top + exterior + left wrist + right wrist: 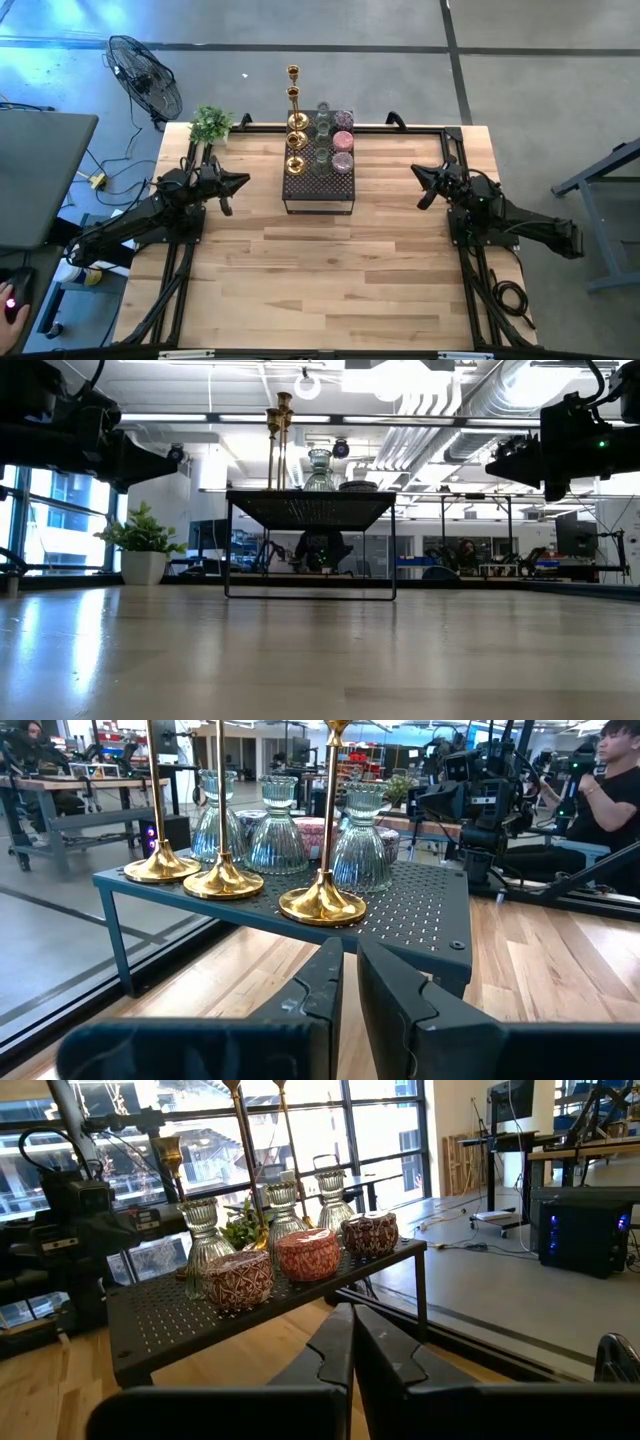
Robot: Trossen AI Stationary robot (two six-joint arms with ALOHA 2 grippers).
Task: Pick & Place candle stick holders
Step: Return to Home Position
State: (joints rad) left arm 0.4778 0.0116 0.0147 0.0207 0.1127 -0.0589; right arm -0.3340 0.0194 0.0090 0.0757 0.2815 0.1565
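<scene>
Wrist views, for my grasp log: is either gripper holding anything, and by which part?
Nothing is held: the left gripper and the right gripper both have shut, empty fingers.

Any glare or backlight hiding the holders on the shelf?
Low view: black perforated metal shelf silhouetted against bright ceiling lights; wooden table shows sheen. Right wrist view: windows backlight the clear glass holders. Left wrist view: shiny gold candlestick bases glint, nothing hidden.

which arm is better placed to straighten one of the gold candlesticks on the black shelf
Left. The gold candlesticks stand along the left edge of the shelf, on the side facing the left gripper. From the right gripper, the glass holders and patterned candles stand in the way.
</scene>
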